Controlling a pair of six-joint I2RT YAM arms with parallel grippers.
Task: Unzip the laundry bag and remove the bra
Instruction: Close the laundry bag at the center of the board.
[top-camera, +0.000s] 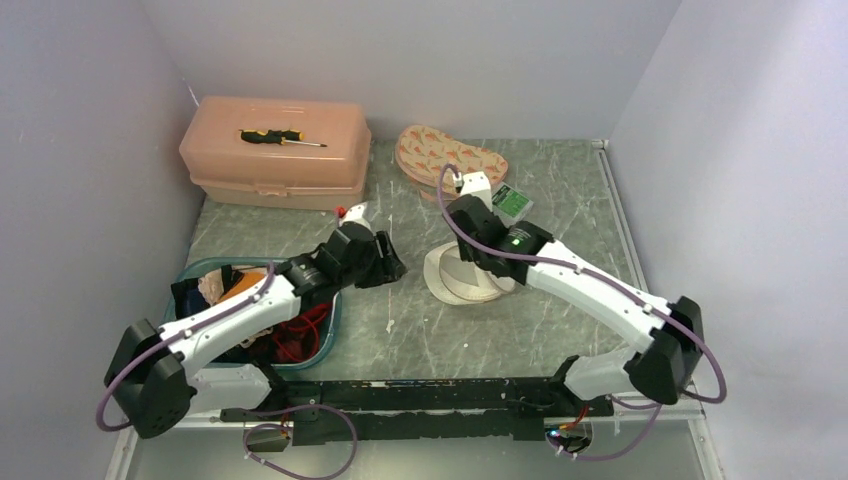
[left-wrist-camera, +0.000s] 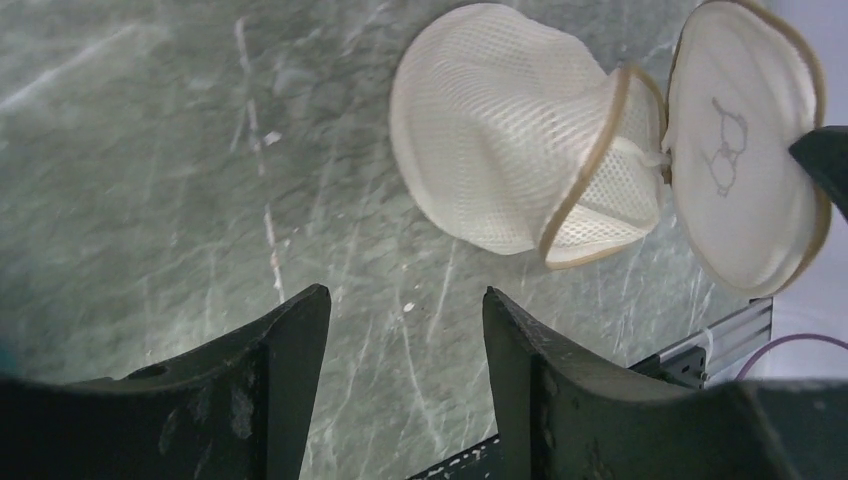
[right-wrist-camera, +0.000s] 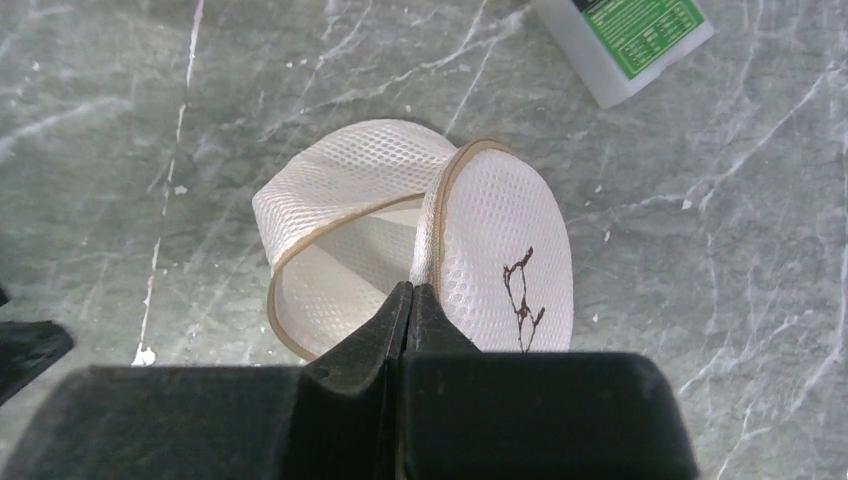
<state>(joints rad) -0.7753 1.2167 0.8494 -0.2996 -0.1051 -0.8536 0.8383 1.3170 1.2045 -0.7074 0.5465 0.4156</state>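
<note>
Since the mesh laundry bag (right-wrist-camera: 350, 185) is light and floppy, our right gripper (right-wrist-camera: 411, 292) pinches its stiffer rim; our left gripper (left-wrist-camera: 402, 297) hangs spread, empty

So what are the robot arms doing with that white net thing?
The right pincer is pinched shut on the rim of the white mesh laundry bag, which is open on the table and looks empty. The left pincer hangs open beside it, holding nothing. The teal bin holds something red.
</note>
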